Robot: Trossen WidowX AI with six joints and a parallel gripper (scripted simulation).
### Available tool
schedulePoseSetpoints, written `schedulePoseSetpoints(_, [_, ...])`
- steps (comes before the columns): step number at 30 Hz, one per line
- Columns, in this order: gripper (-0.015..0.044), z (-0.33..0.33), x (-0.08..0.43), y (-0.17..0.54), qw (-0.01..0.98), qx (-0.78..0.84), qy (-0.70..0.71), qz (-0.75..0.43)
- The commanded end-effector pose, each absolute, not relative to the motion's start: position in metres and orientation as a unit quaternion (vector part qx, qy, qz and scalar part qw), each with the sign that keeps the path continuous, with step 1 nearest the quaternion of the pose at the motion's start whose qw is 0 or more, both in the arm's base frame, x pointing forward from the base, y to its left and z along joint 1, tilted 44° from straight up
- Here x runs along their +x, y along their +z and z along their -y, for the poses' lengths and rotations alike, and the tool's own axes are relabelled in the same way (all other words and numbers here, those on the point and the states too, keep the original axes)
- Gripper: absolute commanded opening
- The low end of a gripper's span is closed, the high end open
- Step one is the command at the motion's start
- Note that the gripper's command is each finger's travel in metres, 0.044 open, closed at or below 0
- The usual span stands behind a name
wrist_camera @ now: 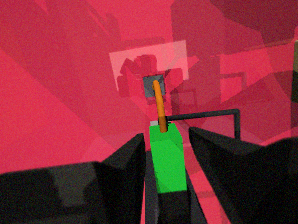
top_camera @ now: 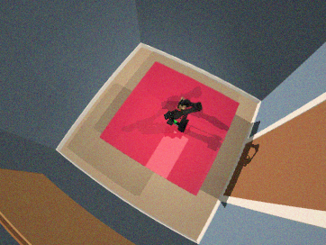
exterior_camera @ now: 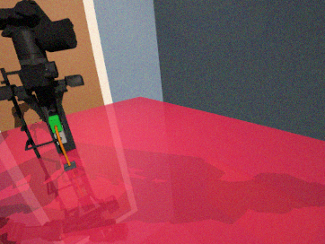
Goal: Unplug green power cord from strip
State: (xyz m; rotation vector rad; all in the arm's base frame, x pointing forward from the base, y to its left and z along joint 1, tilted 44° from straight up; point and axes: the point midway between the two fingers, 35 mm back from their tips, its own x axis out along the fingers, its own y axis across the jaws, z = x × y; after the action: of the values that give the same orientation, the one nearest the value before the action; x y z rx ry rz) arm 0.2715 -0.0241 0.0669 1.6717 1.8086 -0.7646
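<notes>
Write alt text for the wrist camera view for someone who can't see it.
A green plug sits between the two dark fingers of the tool, with narrow gaps showing on both sides. An orange cord runs from the plug's far end to a small grey block on the glossy red surface below.
</notes>
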Motion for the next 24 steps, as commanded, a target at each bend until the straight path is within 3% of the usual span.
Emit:
schedulePoseSetpoints(1, [0.016,0.019,0.271,0.074,0.278,0.625,-0.284,-0.672])
schedulePoseSetpoints(24, [0.016,0.0,0.27,0.075,0.278,0.625,-0.283,-0.672])
